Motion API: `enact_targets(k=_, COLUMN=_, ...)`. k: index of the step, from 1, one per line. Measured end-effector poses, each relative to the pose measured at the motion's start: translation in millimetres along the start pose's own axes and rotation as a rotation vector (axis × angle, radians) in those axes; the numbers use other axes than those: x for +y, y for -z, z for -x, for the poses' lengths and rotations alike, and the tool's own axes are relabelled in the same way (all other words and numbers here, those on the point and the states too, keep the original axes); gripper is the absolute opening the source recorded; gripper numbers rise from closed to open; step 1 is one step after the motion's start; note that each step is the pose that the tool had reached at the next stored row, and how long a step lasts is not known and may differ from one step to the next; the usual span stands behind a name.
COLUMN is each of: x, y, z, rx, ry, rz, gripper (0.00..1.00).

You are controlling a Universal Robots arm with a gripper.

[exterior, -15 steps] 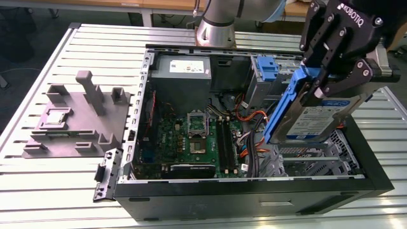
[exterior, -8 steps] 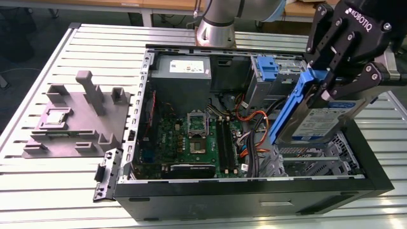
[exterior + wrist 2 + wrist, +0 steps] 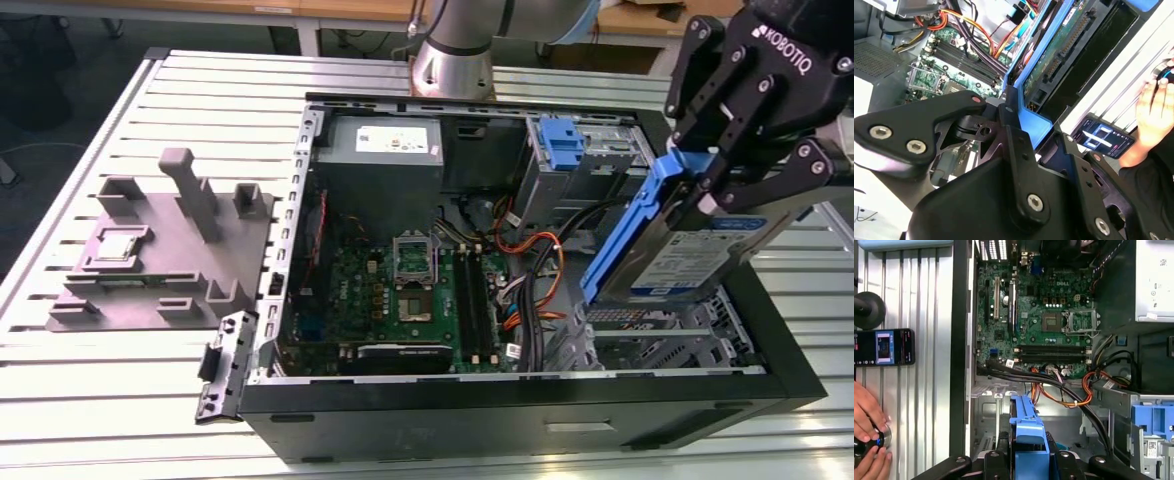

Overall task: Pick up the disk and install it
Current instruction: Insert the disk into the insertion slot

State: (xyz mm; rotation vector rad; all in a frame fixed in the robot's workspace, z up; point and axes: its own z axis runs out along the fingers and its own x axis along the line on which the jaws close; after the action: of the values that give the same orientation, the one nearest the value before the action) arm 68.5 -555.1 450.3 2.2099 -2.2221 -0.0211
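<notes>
Black robot hand (image 3: 742, 185) clamped on flat silver-grey disk with blue side rails (image 3: 687, 255), tilted above open black computer case (image 3: 534, 400) at the exterior view's right, disk's upper end hidden by the hand.

Pincer (image 3: 737, 190) hides the top of the disk (image 3: 681, 262) — hand (image 3: 866, 419) cropped

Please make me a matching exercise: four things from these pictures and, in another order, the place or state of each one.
Things:
1. disk
2. phone
3. grey jig
4. power supply

Places or states:
A. inside the case, in a corner
B. gripped by the tool, tilted
C. on the table, close to a hand
D. on the table, at the exterior view's left of the case

Pairs: 1-B, 2-C, 3-D, 4-A.
</notes>
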Motion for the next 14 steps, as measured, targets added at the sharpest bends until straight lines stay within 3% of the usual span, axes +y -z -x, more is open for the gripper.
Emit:
enact_targets(k=6, x=-1.6, y=-3.7, z=-5.3, rx=0.0000, ry=0.000, rz=0.0001, gripper=0.36)
enact_targets(k=14, x=-3.9, y=-7.4, z=-7.1, rx=0.0001, ry=0.000, rz=0.0001, gripper=0.36)
